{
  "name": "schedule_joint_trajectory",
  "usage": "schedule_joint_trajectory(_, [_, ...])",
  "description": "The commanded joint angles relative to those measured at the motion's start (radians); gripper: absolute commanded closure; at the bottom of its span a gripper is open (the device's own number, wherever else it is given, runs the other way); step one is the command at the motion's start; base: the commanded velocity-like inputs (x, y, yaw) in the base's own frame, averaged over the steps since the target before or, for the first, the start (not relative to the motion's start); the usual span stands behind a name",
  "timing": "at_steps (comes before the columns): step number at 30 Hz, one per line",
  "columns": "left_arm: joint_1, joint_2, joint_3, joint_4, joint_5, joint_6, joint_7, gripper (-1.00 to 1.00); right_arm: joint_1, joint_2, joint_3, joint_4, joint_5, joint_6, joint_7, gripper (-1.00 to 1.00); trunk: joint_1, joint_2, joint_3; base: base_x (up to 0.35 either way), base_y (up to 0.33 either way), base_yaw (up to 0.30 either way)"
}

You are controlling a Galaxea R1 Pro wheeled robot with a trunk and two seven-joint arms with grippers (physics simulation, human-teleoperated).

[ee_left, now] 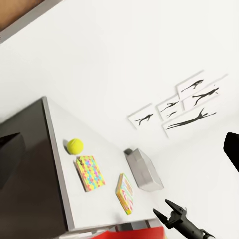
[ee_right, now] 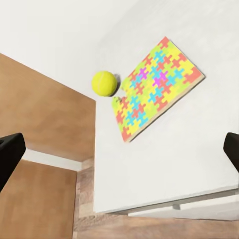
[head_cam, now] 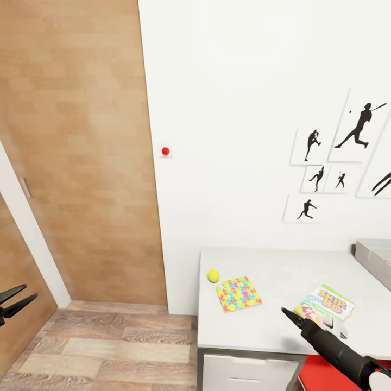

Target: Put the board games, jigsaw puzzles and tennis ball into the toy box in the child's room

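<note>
Puzzle box (head_cam: 238, 293), covered in bright interlocking pieces, lies flat near the left end of the white table (head_cam: 271, 326), with the yellow tennis ball (head_cam: 213, 276) just beside its corner. Further right sits a board game (head_cam: 326, 305) whose lid reads "SKIP BO". At the table's far right edge is the grey toy box (head_cam: 374, 260). Right gripper (head_cam: 289, 315) reaches over the table's front edge, fingers spread wide and empty. Left gripper (head_cam: 13, 301) hangs low over the wood floor (head_cam: 108, 347), jaws parted, holding nothing.
</note>
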Motion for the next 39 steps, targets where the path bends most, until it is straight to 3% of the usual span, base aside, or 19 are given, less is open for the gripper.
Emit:
schedule_joint_trajectory(1, [0.000, 0.000, 0.000, 0.000, -0.001, 0.011, -0.004, -1.00, 0.000, 0.000, -0.001, -0.001, 0.001, 0.005, 0.003, -1.00, 0.001, -0.001, -0.001, 0.152, 0.083, 0.000])
schedule_joint_trajectory(15, [0.000, 0.000, 0.000, 0.000, -0.001, 0.011, -0.004, -1.00, 0.000, 0.000, -0.001, -0.001, 0.001, 0.005, 0.003, -1.00, 0.001, -0.001, -0.001, 0.120, 0.042, 0.000])
schedule_joint_trajectory(39, [0.000, 0.000, 0.000, 0.000, -0.001, 0.011, -0.004, -1.00, 0.000, 0.000, -0.001, -0.002, 0.001, 0.007, 0.005, -1.00, 0.001, -0.001, -0.001, 0.007, 0.020, 0.000])
